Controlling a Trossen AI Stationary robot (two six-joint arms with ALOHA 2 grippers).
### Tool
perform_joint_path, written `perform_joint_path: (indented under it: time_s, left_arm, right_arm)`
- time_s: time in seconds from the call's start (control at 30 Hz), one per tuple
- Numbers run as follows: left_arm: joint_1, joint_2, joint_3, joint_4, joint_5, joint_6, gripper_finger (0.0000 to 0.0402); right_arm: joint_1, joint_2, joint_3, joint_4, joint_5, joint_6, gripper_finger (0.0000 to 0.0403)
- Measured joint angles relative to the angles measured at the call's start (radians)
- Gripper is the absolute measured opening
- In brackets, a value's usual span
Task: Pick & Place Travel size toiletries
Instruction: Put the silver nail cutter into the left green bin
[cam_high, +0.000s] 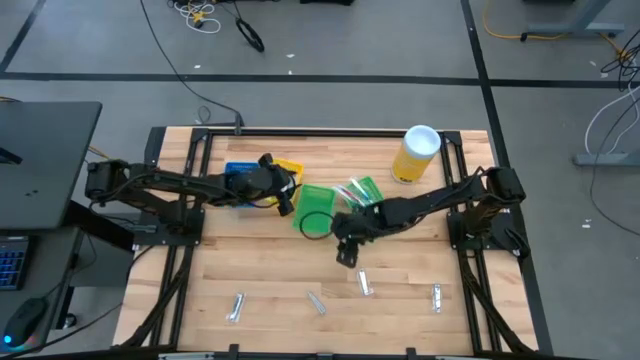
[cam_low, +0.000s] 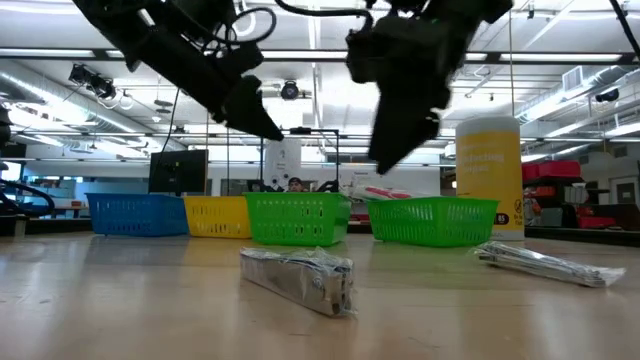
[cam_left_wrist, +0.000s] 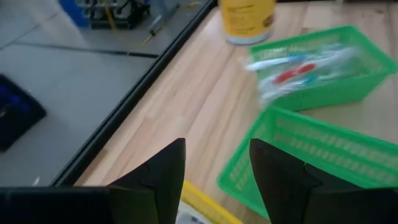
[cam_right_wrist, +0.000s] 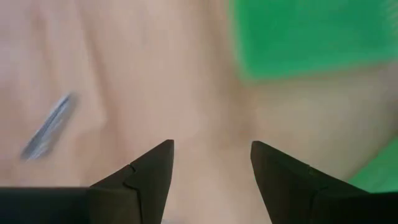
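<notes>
Blue bin (cam_low: 137, 215), yellow bin (cam_low: 217, 216), 2 green bins (cam_low: 298, 218), yellow canister (cam_high: 413, 157) w/ white lid, silvery tubes (cam_high: 364, 284).

Four silvery wrapped toiletries (cam_high: 237, 306) lie flat, well apart, in a row on the table's near side — more toiletries, white with red and blue marks (cam_left_wrist: 298, 67), lie inside the far green bin.

Wooden table (cam_high: 250, 270): blue bin (cam_high: 238, 172), yellow bin (cam_high: 290, 168), two green bins (cam_high: 340, 200), yellow canister (cam_high: 415, 155) along upper half; four silvery tubes (cam_high: 364, 284) across lower frame.
</notes>
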Motion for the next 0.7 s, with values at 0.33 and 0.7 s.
perform_joint_path:
  time_s: [0.33,0.7]
  left_arm:
    - [-0.034,-0.007,0.0,0.002,-0.02,-0.027,0.0185]
    - [-0.034,-0.007,0.0,0.006,-0.041,-0.054,0.0185]
  right_arm:
    - [0.159,0.0,0.0,-0.121,-0.085,0.396,0.0225]
    - [0.278,0.058,0.0,-0.152,-0.008,0.64,0.0225]
